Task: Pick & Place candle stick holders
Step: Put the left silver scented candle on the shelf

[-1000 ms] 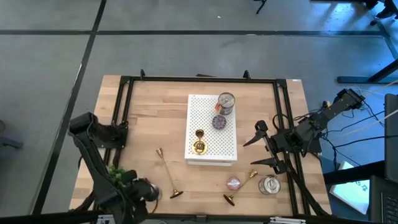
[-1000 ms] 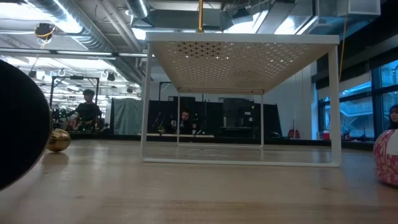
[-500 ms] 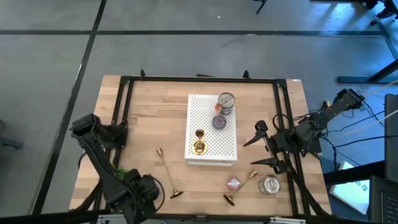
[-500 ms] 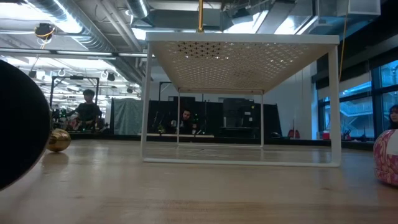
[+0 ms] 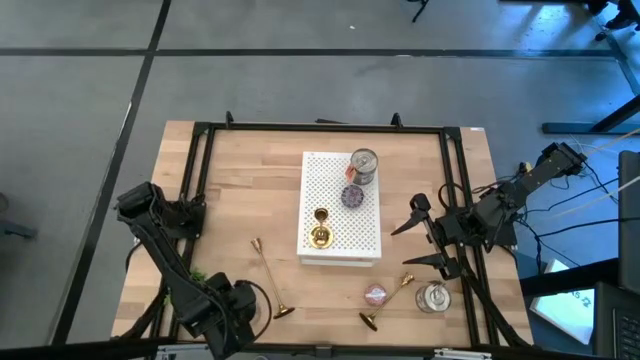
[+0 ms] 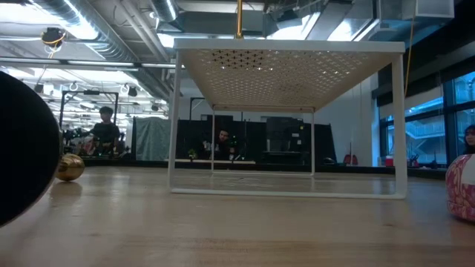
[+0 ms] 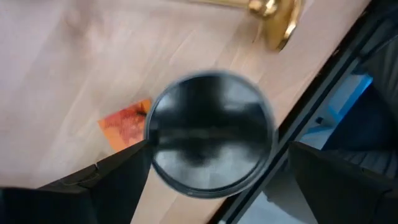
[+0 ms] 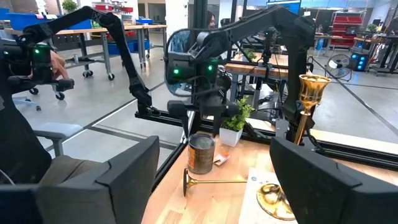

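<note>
A: Layout, big things first?
B: Wooden table (image 5: 230, 180), white rack (image 5: 358, 238) at its middle. Left gripper (image 5: 228, 312) low at the front-left corner; right gripper (image 5: 428, 236) waiting off the rack's right side.

A: State of each?
B: Left: jaws spread wide on either side of a round tin (image 7: 210, 143) standing right under it, nothing gripped, as far as the wrist view shows. Right: jaws apart, empty.

A: Candle holders?
B: Three seen. Upright candle holder (image 5: 320, 232) on the rack's front-left part. Left candle holder (image 5: 268, 280) lying flat on the table between left gripper and rack. Right candle holder (image 5: 386, 300) lying flat at the front right, beside a pink disc (image 5: 376, 294) and a second tin (image 5: 434, 297).

A: Bearing for the likely next grab?
B: Left candle holder just beside the left gripper, on the side toward the table's middle. Long axis running front to back, slightly slanted: flared base at the front edge, nearest the gripper, cup end pointing to the back and slightly left. Left arm clearly nearer; right arm nearer the right candle holder. Judgement only: short sideways shift off the tin, jaws set across the stem.

A: Writing, brands?
B: None readable. Orange scrap (image 7: 127, 122) next to the tin, print blurred.
</note>
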You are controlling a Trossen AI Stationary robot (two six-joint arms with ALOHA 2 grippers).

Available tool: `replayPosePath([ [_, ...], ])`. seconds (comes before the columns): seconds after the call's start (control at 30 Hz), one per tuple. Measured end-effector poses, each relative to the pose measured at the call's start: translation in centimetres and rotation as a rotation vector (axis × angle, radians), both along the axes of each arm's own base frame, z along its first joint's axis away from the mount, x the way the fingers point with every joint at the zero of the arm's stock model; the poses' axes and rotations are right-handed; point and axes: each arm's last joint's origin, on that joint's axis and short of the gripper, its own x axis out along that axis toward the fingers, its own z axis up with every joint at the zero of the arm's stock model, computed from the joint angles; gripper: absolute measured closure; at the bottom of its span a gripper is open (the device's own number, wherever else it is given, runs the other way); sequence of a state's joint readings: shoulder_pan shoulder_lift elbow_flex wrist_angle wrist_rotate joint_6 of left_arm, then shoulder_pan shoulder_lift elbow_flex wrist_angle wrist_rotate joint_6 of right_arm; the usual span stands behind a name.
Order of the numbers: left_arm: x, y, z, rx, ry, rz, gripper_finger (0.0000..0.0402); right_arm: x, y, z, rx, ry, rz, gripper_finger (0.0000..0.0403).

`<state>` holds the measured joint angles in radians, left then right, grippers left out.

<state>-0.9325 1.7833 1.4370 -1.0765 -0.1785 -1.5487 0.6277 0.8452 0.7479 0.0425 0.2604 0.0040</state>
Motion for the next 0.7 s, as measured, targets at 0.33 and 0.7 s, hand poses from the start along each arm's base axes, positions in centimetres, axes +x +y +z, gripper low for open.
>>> replayPosePath([
  [0.33, -0.1, 0.5, -1.3, 0.012, 0.023, -0.001, 0.0029, 0.0, 0.0, 0.0, -0.001, 0.001, 0.000, 0.0094],
  [0.7, 0.4, -0.3, 0.3, -0.017, -0.021, -0.051, 0.0029, 0.0, 0.0, 0.0, -0.001, 0.001, 0.000, 0.0093],
])
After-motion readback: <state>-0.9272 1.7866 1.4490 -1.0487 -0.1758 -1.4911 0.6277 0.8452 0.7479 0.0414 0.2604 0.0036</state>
